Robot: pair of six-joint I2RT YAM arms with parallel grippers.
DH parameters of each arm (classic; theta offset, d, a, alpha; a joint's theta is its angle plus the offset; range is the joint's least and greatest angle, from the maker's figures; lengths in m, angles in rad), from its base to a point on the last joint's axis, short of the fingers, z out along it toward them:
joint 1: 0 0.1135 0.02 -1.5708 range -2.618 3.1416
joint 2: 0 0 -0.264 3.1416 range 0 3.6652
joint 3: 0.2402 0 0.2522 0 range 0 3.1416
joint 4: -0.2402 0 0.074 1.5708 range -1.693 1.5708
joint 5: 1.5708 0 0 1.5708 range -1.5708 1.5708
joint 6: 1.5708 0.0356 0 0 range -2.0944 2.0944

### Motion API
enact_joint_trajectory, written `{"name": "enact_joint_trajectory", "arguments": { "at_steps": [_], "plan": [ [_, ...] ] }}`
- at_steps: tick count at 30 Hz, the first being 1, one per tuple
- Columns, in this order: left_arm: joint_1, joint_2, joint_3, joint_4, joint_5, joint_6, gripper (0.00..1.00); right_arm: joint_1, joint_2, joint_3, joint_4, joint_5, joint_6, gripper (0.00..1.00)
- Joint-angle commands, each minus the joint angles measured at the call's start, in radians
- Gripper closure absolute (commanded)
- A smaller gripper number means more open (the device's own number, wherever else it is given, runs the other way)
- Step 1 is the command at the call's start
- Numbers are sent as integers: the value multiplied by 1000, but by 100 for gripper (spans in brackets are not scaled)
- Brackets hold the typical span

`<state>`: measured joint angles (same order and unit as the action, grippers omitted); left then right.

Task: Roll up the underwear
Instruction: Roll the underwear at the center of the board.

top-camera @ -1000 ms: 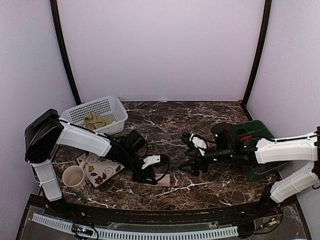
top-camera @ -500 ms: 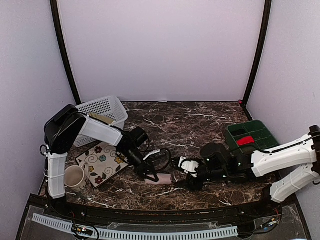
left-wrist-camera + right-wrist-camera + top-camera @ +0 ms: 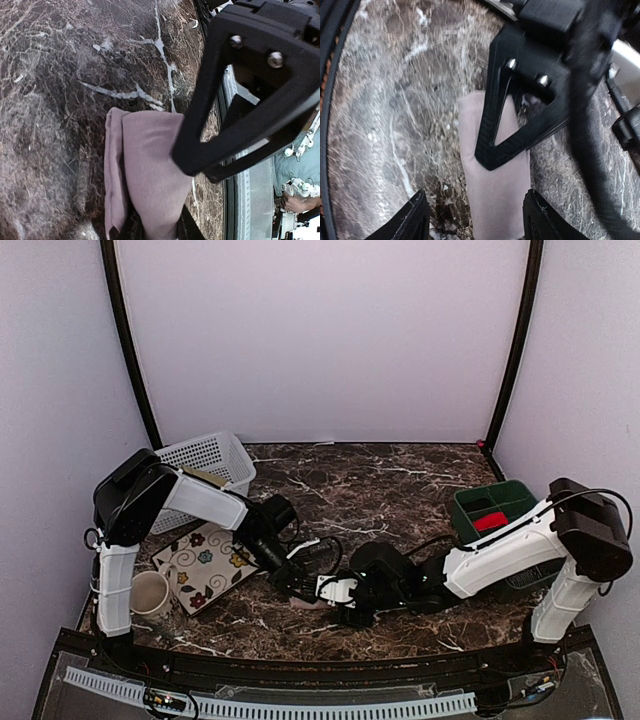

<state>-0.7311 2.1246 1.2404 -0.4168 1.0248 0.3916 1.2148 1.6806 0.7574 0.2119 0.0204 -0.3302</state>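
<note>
1. Underwear first: the pink underwear [image 3: 150,170] lies on the dark marble counter [image 3: 400,480], near its front edge and about midway across. It is already gathered into a narrow, thick, layered strip rather than lying flat.
2. The left fingers [image 3: 131,232] are narrow and pinch one end of that strip, with cloth running up between them.
3. The right fingers [image 3: 417,217] stand wide, one on each side of the strip's other end. They are low over the counter and hold nothing.
4. Step in hand, as I judge it: the roll of this piece is partly made and is being held in shape while the second arm comes in to take a share of it.
5. The next move probably calls for the right fingers to close across the full thickness of the bundle, catching every layer. The marble beneath must not be scraped. The left pinch should let go only once that hold is firm, or the soft cloth may spring loose and unroll.
6. Brands, labels, writing: none can be read. The pink cloth shows no tag, and the flower-patterned plate [image 3: 200,565], the mug [image 3: 148,592] and the green bin [image 3: 495,508] carry no legible text.
</note>
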Motion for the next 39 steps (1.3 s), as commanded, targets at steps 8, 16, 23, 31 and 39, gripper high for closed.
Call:
{"name": "enact_joint_trajectory", "arguments": {
  "at_steps": [8, 16, 23, 31, 39],
  "plan": [
    [6, 26, -7, -53, -56, 21, 83, -2, 87, 19, 47, 56, -33, 42],
    [7, 26, -4, -65, -51, 36, 83, -6, 100, 14, 41, 99, -51, 43],
    [6, 26, -6, -71, -49, 39, 83, -16, 57, 39, 36, 77, -77, 41],
    [7, 26, -4, -69, -51, 40, 82, -45, 106, 44, 21, 35, -76, 42],
    [9, 12, 7, -59, -59, 25, 67, -46, 139, 45, -34, -74, -71, 72]
  ]
}}
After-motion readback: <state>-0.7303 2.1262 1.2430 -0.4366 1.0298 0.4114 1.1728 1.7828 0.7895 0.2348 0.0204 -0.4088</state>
